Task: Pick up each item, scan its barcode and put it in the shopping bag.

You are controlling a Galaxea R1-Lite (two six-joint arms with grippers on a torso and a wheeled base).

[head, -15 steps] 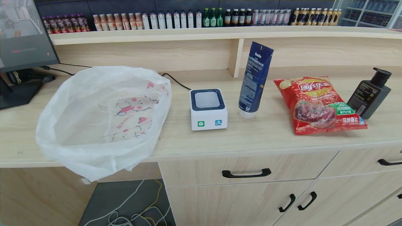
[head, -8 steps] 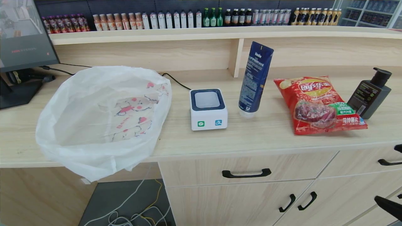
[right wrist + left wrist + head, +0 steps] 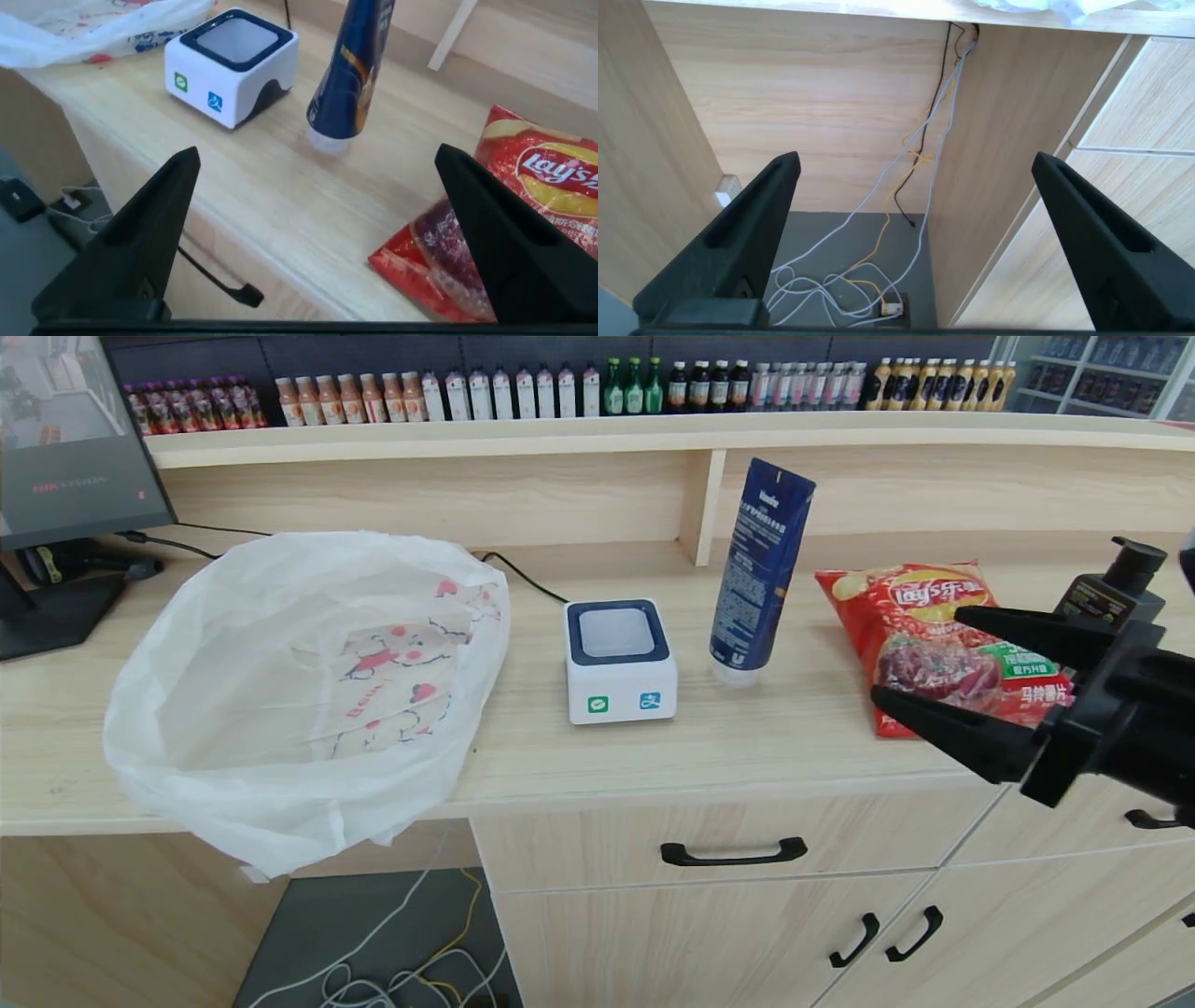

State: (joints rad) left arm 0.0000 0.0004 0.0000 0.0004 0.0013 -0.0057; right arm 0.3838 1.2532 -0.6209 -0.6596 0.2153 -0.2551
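Note:
On the wooden counter (image 3: 747, 737) a white shopping bag (image 3: 299, 681) lies open at the left. A white barcode scanner (image 3: 619, 658) sits in the middle, and a blue tube (image 3: 758, 579) stands upright just right of it. Further right lie a red chips bag (image 3: 920, 602) and a dark pump bottle (image 3: 1111, 588). My right gripper (image 3: 915, 653) hovers open over the near end of the chips bag, holding nothing. The right wrist view has that gripper (image 3: 318, 154) above the counter with the scanner (image 3: 234, 65), tube (image 3: 350, 70) and chips bag (image 3: 523, 215) ahead. My left gripper (image 3: 912, 168) is open below the counter.
A monitor (image 3: 65, 439) stands at the far left of the counter. A raised shelf (image 3: 597, 434) with several bottles runs along the back. Drawers with black handles (image 3: 733, 852) sit under the counter. Loose cables (image 3: 878, 280) lie on the floor in the recess.
My right gripper has come up from the lower right edge and now hangs open over the chips bag. The items on the counter have not moved.

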